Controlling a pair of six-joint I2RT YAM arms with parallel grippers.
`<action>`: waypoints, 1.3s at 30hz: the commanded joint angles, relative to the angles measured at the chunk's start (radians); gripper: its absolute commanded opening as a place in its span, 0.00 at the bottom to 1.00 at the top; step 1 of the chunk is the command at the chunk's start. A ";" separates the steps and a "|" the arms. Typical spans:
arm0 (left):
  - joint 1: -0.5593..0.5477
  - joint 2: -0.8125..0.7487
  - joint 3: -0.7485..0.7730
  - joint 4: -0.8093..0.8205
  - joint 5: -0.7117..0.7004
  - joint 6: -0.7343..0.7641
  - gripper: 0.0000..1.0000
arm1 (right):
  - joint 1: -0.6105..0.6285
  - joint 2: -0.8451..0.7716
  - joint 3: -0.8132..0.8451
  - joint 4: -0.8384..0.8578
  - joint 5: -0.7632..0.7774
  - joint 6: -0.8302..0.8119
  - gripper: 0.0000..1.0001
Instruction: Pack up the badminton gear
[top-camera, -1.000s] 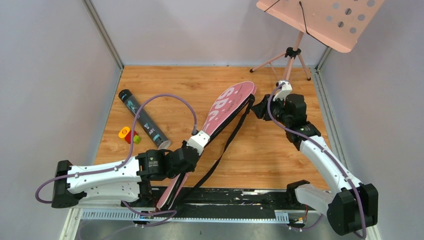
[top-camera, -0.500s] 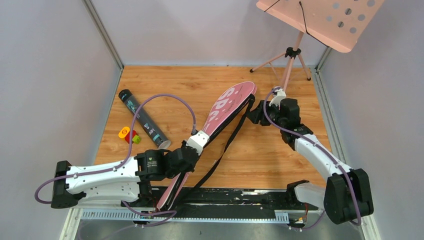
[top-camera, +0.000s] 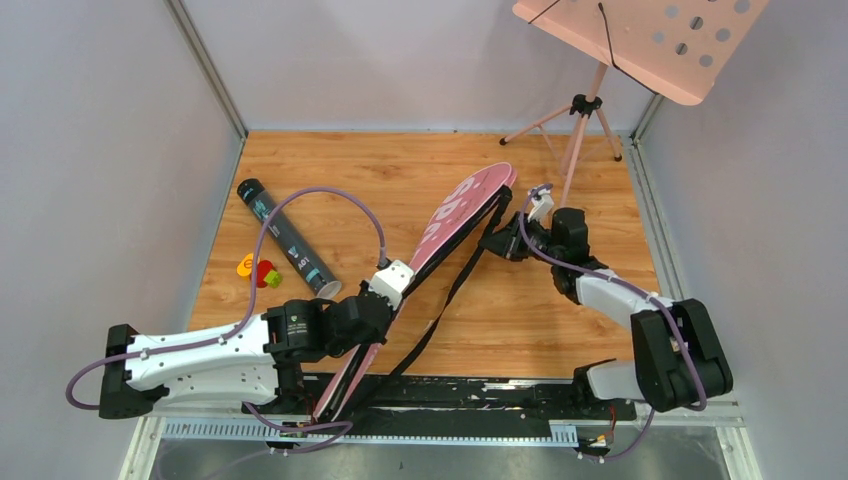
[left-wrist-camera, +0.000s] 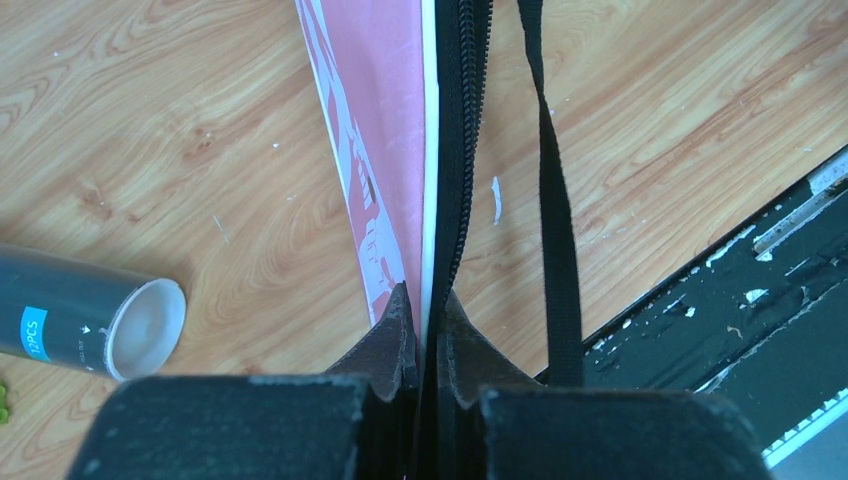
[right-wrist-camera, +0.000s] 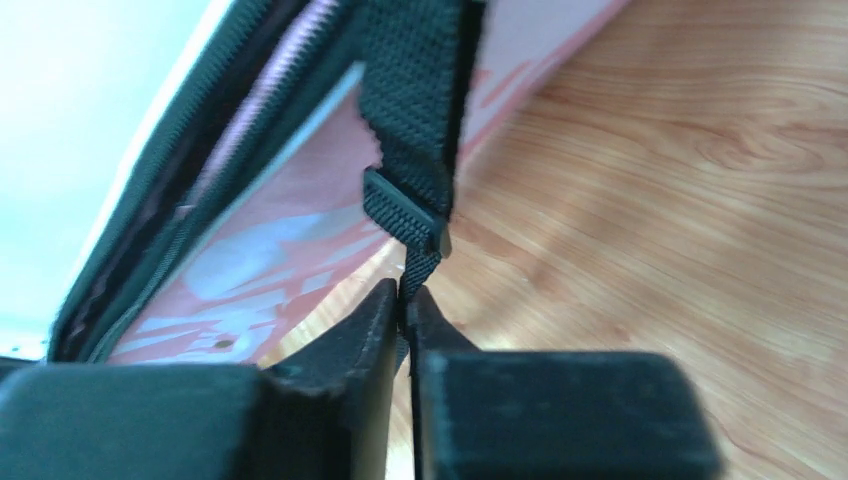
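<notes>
1. Pink fabric "SPORT" racket bag (top-camera: 458, 207) lies diagonally across the middle of the wooden table (top-camera: 400, 160), tipped up on its edge.
2. Left gripper (left-wrist-camera: 427, 303) is pinched onto its white-piped zipper edge. Right gripper (right-wrist-camera: 404, 298) is pinched on the thin black woven strap (right-wrist-camera: 418, 70) at the far end.
3. Likely step: steadying the bag for zipping. The next move is with the black strap.
4. Glossy long black tube (top-camera: 288, 240) lies unpacked on the left.
</notes>
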 joint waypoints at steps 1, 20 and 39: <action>0.000 -0.033 0.030 0.081 -0.064 -0.015 0.00 | -0.003 -0.050 -0.005 0.182 -0.134 0.095 0.04; 0.000 0.010 0.000 0.140 -0.037 -0.027 0.00 | 0.136 0.031 0.311 0.007 -0.019 0.152 0.41; 0.001 -0.081 0.002 0.129 -0.058 -0.069 0.00 | 0.196 -0.071 0.518 -0.678 0.148 -0.137 0.85</action>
